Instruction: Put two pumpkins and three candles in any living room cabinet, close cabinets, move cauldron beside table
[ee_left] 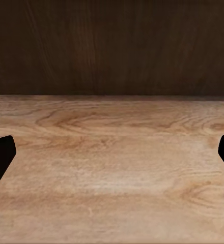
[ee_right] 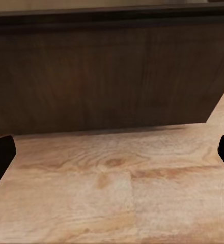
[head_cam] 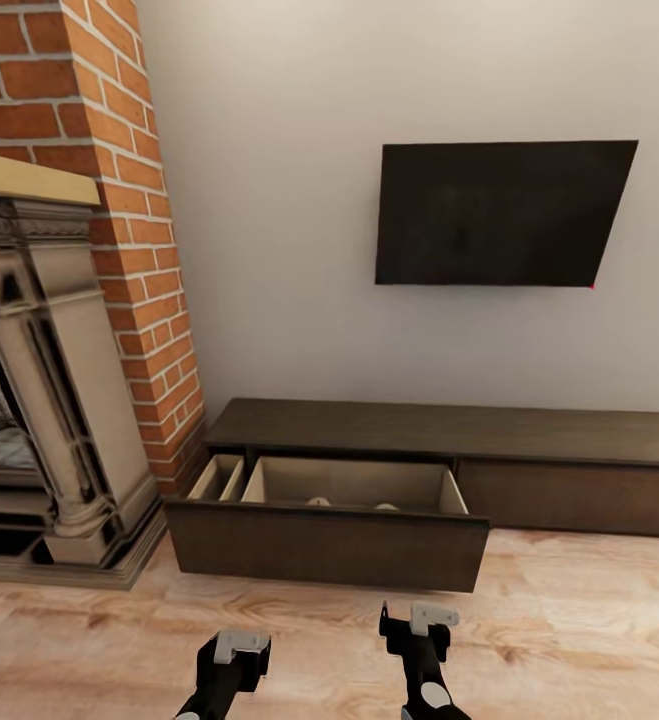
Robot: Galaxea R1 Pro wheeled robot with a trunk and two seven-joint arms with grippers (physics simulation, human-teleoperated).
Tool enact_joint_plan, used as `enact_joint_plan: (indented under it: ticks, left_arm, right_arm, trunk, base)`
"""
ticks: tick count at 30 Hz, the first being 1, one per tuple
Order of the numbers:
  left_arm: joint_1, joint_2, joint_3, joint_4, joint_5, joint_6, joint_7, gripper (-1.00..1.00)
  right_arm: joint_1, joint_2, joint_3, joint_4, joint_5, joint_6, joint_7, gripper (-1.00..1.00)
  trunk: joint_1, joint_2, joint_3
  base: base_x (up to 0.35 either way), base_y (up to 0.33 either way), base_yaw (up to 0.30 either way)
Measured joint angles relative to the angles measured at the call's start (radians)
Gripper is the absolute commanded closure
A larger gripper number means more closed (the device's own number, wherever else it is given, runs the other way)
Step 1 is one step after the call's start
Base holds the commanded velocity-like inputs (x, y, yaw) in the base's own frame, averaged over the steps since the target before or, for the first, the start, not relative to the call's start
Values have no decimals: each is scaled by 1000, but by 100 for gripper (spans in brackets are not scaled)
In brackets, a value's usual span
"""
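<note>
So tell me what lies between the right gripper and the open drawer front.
Only bare wood floor lies between the right gripper and the drawer front, as the head view shows.

We make out only two pale rounded tops (head_cam: 318, 501) above the drawer front (head_cam: 329, 545) of the cabinet (head_cam: 449, 425); the rest of each is hidden, so we cannot tell what they are. The cabinet's far right end and the fireplace (head_cam: 39, 400) run off the picture's edges. In both wrist views, only dark fingertips (ee_left: 0, 152) show at the edges.
</note>
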Motion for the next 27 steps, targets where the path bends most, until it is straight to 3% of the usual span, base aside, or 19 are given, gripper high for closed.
enact_joint_plan:
  ticks: [27]
  left_arm:
    - [0,-1,0,2,-1,3,-9,-100]
  right_arm:
    - [-1,0,5,82,11,13,9,-100]
  trunk:
    - [0,0,0]
  base:
    - [179,0,0]
